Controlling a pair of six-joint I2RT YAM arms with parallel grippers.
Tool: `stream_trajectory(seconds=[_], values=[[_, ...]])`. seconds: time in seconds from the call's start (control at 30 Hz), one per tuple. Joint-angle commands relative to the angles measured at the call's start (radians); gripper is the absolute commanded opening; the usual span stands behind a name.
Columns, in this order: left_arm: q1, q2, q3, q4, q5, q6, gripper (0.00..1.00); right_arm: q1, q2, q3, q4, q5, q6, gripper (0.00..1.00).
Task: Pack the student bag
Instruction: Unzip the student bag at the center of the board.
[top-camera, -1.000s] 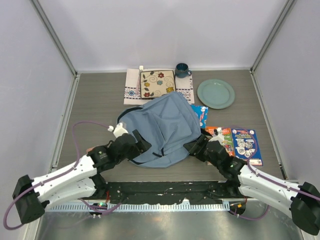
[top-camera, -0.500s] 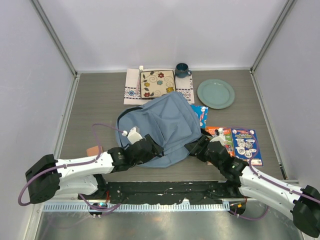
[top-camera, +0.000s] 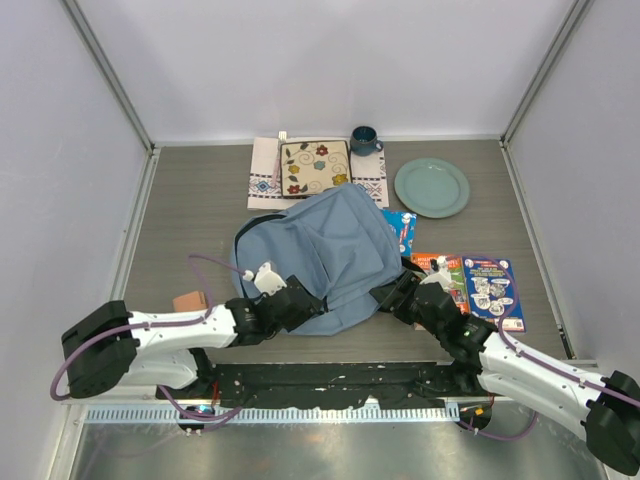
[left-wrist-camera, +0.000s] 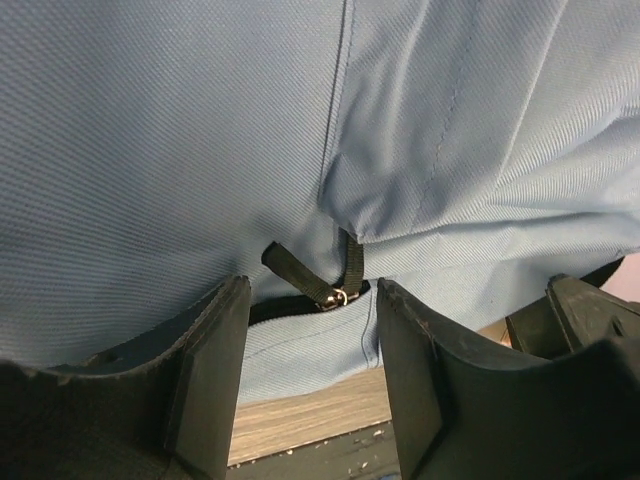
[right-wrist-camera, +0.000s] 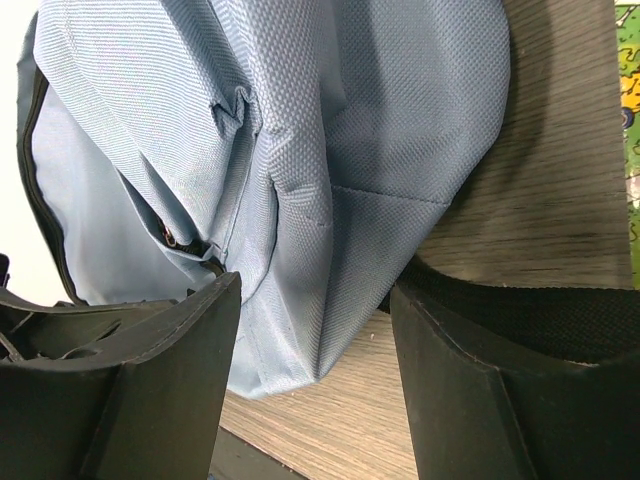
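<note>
**Pale blue bag among brighter colours**

The student bag (top-camera: 330, 250) is light blue woven fabric with dark zip lines and a black strap (left-wrist-camera: 300, 275). The table (top-camera: 190, 220) is grey wood-grain. The cloth mat (top-camera: 264, 180) is white with dark patterned bands. The square plate (top-camera: 314, 167) is cream with red, blue and yellow flowers and dark swirls. The mug (top-camera: 364, 139) is navy, the round plate (top-camera: 431, 187) pale green, and the book (top-camera: 492, 290) deep blue

No print is legible, even on the books (top-camera: 493, 290).
</note>
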Motion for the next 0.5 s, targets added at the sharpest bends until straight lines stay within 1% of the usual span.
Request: stream_trajectory(seconds=[0.0, 0.07, 0.17, 0.2, 0.3, 0.37, 0.47], values=[[-0.006, 0.019, 0.007, 0.017, -0.080, -0.045, 0.56, 0.002, -0.004, 0.021, 0.003, 0.037, 0.007, 0.66], [-0.006, 0.021, 0.004, 0.019, -0.093, -0.054, 0.56, 0.002, -0.005, 0.022, 0.001, 0.040, 0.007, 0.66], [-0.006, 0.027, -0.001, 0.019, -0.115, -0.066, 0.51, 0.004, -0.007, 0.022, 0.000, 0.037, 0.007, 0.66], [-0.006, 0.030, -0.005, 0.020, -0.118, -0.068, 0.49, 0.002, -0.005, 0.022, 0.000, 0.037, 0.008, 0.66], [-0.006, 0.041, -0.022, 0.045, -0.129, -0.082, 0.39, 0.002, -0.007, 0.024, -0.005, 0.038, 0.008, 0.66], [-0.006, 0.045, -0.036, 0.080, -0.123, -0.088, 0.38, 0.004, -0.008, 0.024, -0.006, 0.041, 0.008, 0.66], [-0.006, 0.058, -0.037, 0.083, -0.112, -0.094, 0.39, 0.004, -0.010, 0.025, -0.013, 0.041, 0.008, 0.66]])
